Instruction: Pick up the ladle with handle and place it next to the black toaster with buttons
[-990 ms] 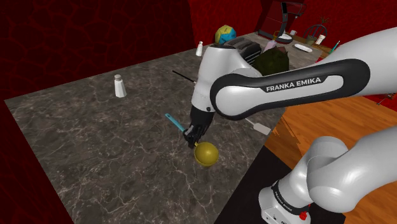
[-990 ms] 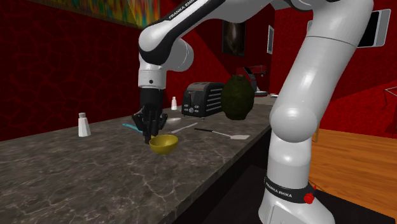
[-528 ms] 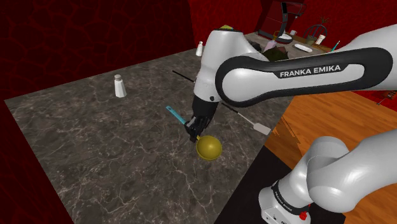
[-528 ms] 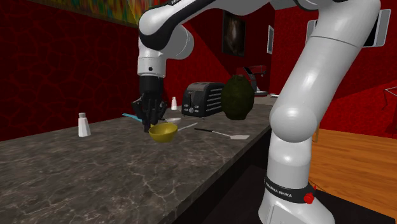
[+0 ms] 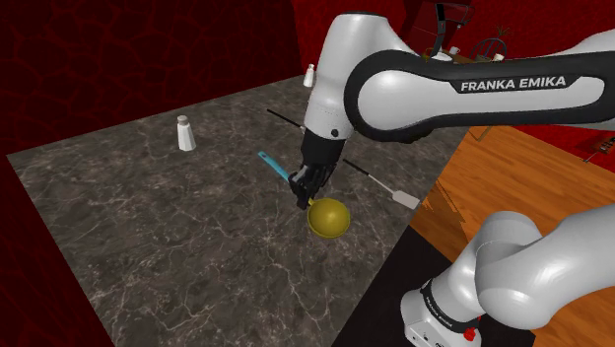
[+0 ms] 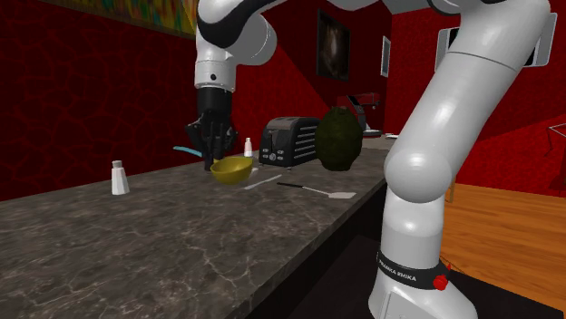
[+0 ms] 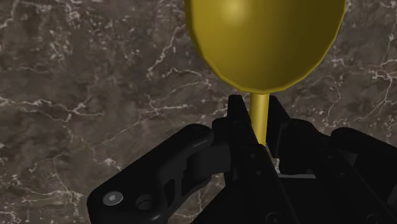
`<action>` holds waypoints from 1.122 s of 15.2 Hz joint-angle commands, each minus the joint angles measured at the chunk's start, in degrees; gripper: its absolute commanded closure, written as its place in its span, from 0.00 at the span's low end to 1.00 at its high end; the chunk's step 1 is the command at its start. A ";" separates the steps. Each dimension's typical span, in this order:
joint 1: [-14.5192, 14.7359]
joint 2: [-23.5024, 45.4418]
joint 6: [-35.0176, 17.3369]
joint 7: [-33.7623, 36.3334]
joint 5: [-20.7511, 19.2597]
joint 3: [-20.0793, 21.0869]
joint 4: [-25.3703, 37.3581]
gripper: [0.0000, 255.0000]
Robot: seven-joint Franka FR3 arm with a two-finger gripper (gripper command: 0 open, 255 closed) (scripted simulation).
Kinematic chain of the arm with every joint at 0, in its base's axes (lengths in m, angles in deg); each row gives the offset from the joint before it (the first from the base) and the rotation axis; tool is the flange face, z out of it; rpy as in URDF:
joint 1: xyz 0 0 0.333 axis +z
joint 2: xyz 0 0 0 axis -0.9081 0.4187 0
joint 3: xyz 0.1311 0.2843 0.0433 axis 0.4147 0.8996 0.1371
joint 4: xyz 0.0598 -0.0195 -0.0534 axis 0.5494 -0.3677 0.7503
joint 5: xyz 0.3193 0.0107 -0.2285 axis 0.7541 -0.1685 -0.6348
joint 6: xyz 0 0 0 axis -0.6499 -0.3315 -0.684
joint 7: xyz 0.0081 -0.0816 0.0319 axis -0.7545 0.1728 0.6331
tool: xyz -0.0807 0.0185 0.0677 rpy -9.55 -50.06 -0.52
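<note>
**You hold the ladle, lifted off the counter.**
Your gripper [image 7: 257, 127] has its black fingers clenched on the ladle's [image 7: 267, 38] thin yellow stem, just behind the yellow bowl. In the shoulder view the teal handle end sticks out up and to the left of the gripper [image 5: 304, 195], while the ladle [image 5: 328, 217] bowl hangs below it over the dark marble counter [image 5: 148, 227]. In the second exterior view the ladle [image 6: 232, 169] sits left of the black toaster [image 6: 288, 142] and apart from it. A white shaker [image 6: 118, 178] stands further left, and a spatula [image 6: 331, 192] lies near the counter's edge.
</note>
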 commanded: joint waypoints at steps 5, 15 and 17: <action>-0.18 -0.91 4.82 0.79 -0.52 -0.48 3.93 1.00; -0.40 -1.29 12.40 2.16 -1.21 -1.15 11.23 1.00; -0.44 -1.22 13.89 2.43 -1.33 -1.27 12.82 1.00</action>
